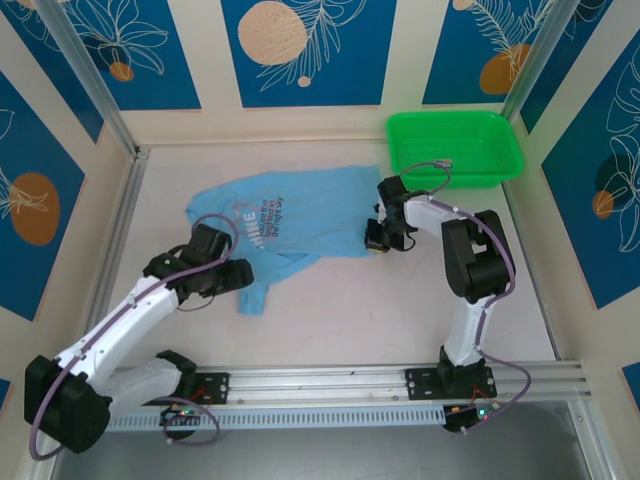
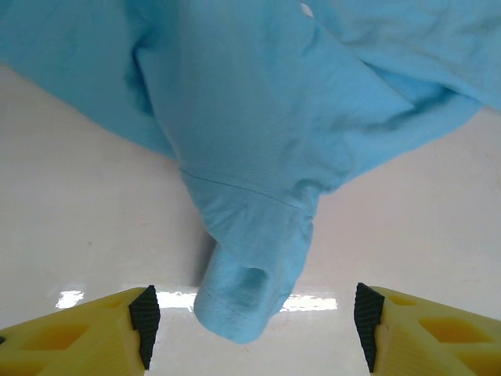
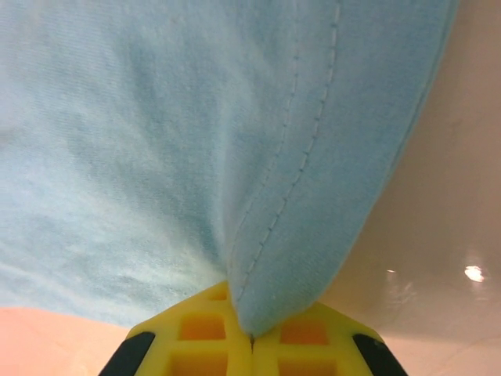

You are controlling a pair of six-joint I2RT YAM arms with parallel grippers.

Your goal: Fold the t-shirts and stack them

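A light sky-blue t-shirt [image 1: 300,210] with white-and-pink lettering lies spread on the table, one sleeve trailing toward the near left. My left gripper [image 1: 238,275] sits at that sleeve. In the left wrist view its jaws [image 2: 255,327] stand open, the black pads [image 2: 145,323] wide apart, and the rolled sleeve end [image 2: 250,282] lies between them without touching either. My right gripper [image 1: 378,240] is at the shirt's right edge. Its yellow fingers [image 3: 252,338] are shut on a stitched hem fold of the t-shirt [image 3: 297,196], which bunches up from the pinch.
A bright green plastic basket [image 1: 455,148] stands at the back right, just behind the right arm. Metal frame posts and patterned walls border the table. Bare table surface [image 1: 350,310] lies in front of the shirt.
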